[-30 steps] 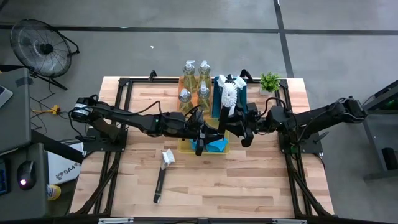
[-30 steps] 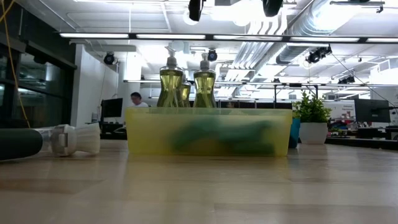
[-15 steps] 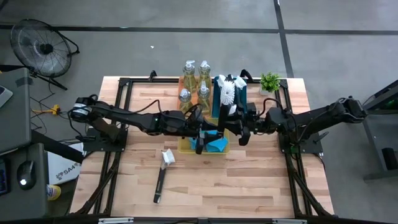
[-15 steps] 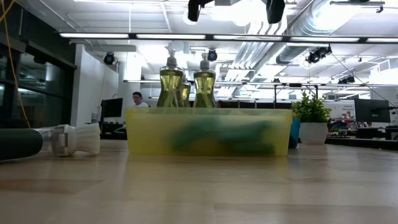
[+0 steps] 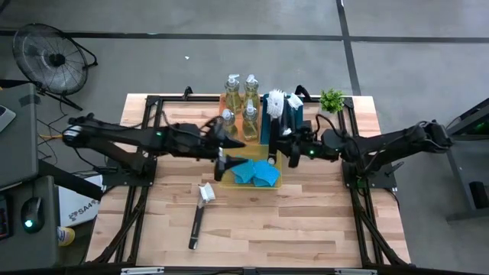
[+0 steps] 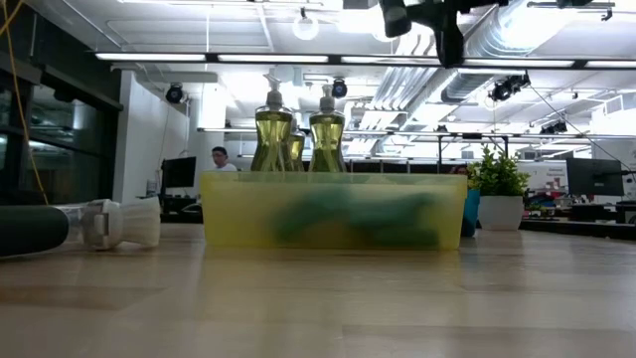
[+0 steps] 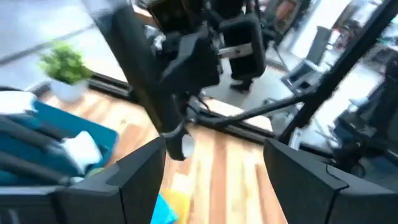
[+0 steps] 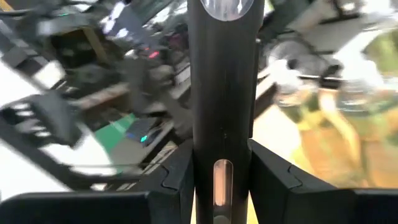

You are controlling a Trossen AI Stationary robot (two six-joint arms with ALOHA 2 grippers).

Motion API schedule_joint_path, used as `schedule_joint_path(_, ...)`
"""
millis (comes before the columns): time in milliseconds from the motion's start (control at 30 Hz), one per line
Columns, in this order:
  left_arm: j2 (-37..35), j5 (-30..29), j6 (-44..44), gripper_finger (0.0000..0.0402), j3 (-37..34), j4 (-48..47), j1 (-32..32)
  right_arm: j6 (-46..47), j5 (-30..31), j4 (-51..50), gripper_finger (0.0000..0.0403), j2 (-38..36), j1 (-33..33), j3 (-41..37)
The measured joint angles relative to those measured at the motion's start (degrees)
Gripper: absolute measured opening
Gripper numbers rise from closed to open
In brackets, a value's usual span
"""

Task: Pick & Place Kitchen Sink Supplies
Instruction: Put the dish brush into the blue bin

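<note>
My right gripper (image 8: 221, 168) is clamped on the black handle of a dish brush (image 8: 221, 74), with both fingers pressed flat against it. It hangs above the near end of the teal tray (image 5: 284, 126), beside the yellow tray (image 5: 226, 180). My left gripper (image 5: 221, 164) hovers over the yellow tray's left edge with its fingers spread wide and nothing between them.

I expect the brush to be light and stiff. The handle is smooth plastic, which could twist in my grip, so I'd hold it mid-shaft, well away from the bristles. The soap bottles (image 5: 239, 98) look heavier for their size and slick, and I'd take them around the body rather than by the pump top. The sponges (image 5: 254, 173) are soft and will squash, so they call for a gentle pinch across the short sides.

- **Soap bottles:** I count four, standing close together at the orange tray (image 5: 238, 114).
- **Sponges:** at least two bright blue ones lie in the yellow tray (they overlap, so more may be hidden).
- **Brushes:** one lies loose on the table (image 5: 198, 215) nearer the front edge. Two white heads show at the teal tray, and I cannot tell whether one of them belongs to the brush I'm holding.
- **Green plant:** one (image 5: 331, 99) sits at the back right, and it isn't mine to move.
</note>
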Motion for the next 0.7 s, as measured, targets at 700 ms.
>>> schedule_joint_path(700, -9.3, -1.5, 0.0, 0.0268, 0.0, -12.5, 0.0, 9.2, 6.3, -21.0, 0.0106, 2.0, -18.0, 0.0)
